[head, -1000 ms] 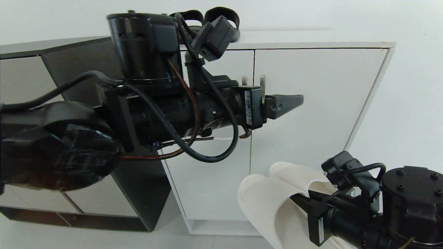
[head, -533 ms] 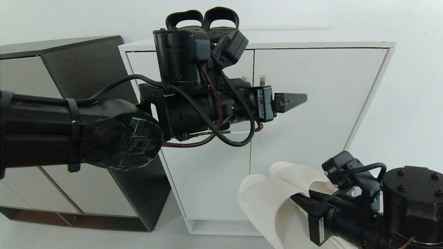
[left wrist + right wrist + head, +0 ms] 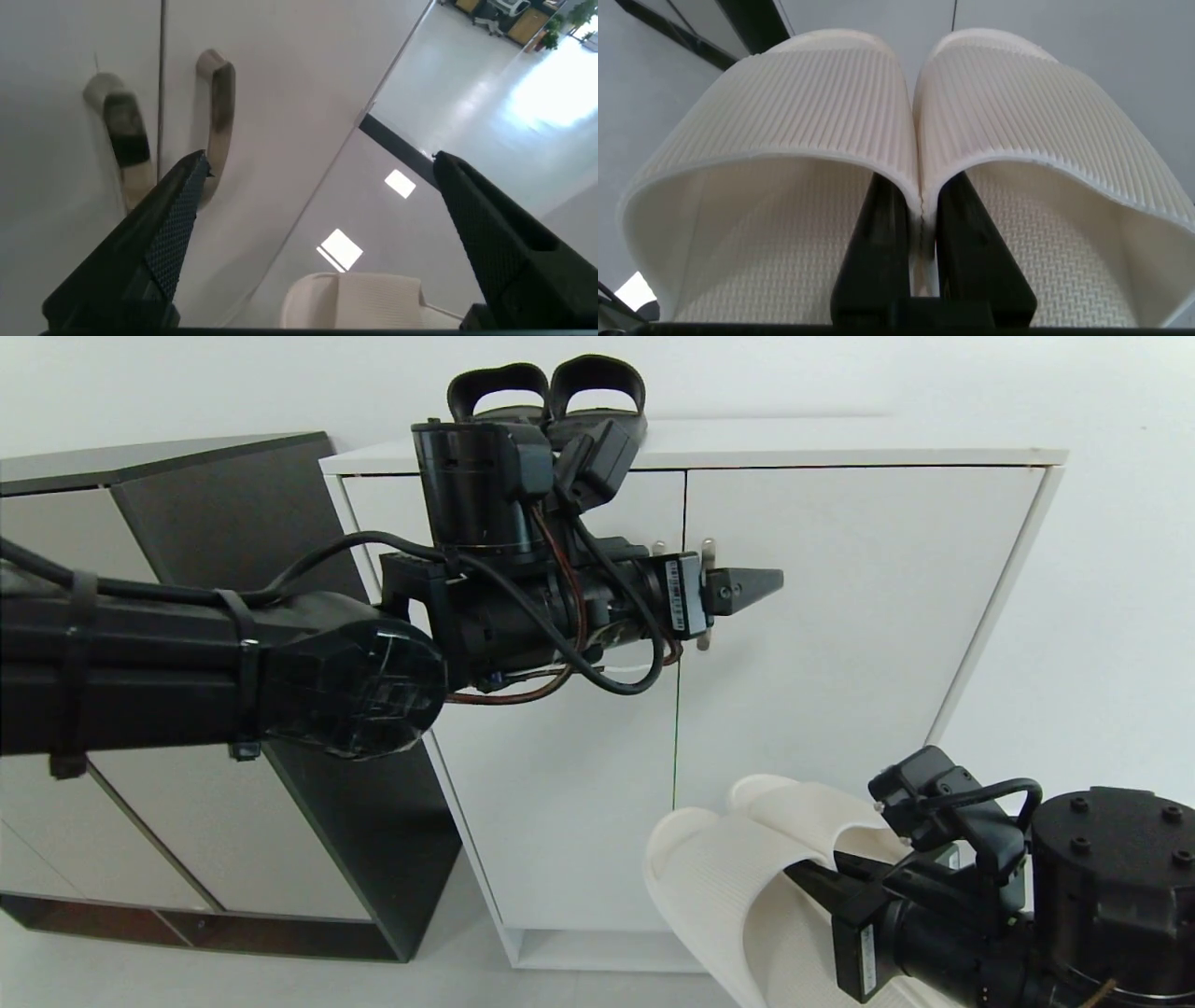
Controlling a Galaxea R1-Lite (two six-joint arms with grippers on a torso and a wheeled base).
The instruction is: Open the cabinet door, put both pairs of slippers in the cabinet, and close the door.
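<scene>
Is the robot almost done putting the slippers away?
Not yet. Nothing is finished: both doors are shut. The open left claw is by a handle, and the right claw holds the white slippers. Left: open the door, put in both pairs, including the black slippers on top, then close.

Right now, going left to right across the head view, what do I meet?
Dark cabinet, black slippers on the white cabinet, left claw by the door handle, right claw gripping the white slippers.

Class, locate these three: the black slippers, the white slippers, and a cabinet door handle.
black slippers [image 3: 597,369], head view, strap of one slipper.
white slippers [image 3: 831,112], right wrist view, ribbed upper of one slipper.
cabinet door handle [image 3: 220,103], left wrist view, its metal bar.
</scene>
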